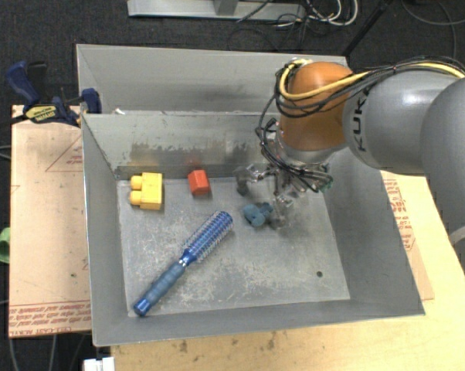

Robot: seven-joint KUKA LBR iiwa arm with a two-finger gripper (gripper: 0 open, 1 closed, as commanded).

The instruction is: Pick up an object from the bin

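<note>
My gripper hangs low over the middle of the bin, toward the back wall. A small blue-grey lumpy piece lies on the floor just to its left and a little nearer the front, touching or almost touching it. An orange-red block sits further left by the back wall. A blue hairbrush with a ribbed head lies slantwise from the bin's middle down to the front left.
A yellow toy brick rests near the back left corner. The arm with its orange dome comes in from the right and covers the back right of the bin. Bare floor lies at the front right.
</note>
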